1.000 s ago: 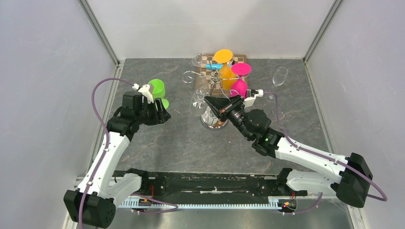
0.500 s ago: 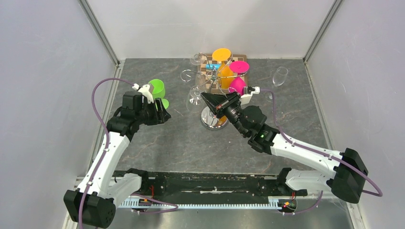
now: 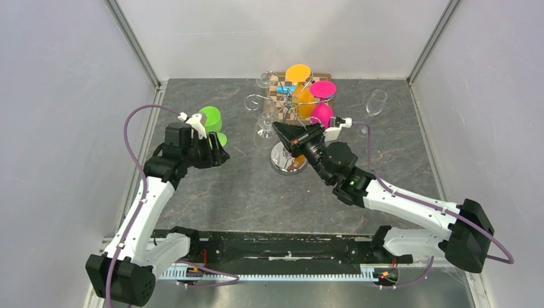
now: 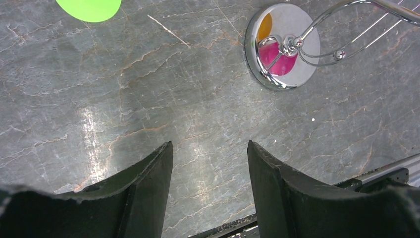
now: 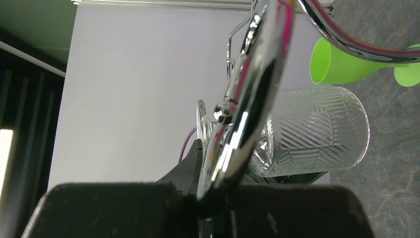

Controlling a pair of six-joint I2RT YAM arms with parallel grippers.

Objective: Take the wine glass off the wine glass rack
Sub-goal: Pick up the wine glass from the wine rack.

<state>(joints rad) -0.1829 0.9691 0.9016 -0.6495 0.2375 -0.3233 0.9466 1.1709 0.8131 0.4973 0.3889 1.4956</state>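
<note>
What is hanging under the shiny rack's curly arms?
An orange glass, a pink glass and clear glasses hang upside down from the wine glass rack. The right gripper covers part of the pole, so anything there is hidden.

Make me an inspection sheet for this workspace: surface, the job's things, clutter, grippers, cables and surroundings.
Surface: grey veined tabletop, no spills seen.
Job's things: chrome rack carries orange glass, pink glass and clear glasses, all hanging.
Clutter: green glass and lone clear glass stand on the table; checkered board behind the rack's base.
Grippers: left gripper jaws open, empty; right gripper jaws shut among the rack's arms, hold unclear.
Cables: purple cable along each arm.
Surroundings: plain grey walls.
</note>
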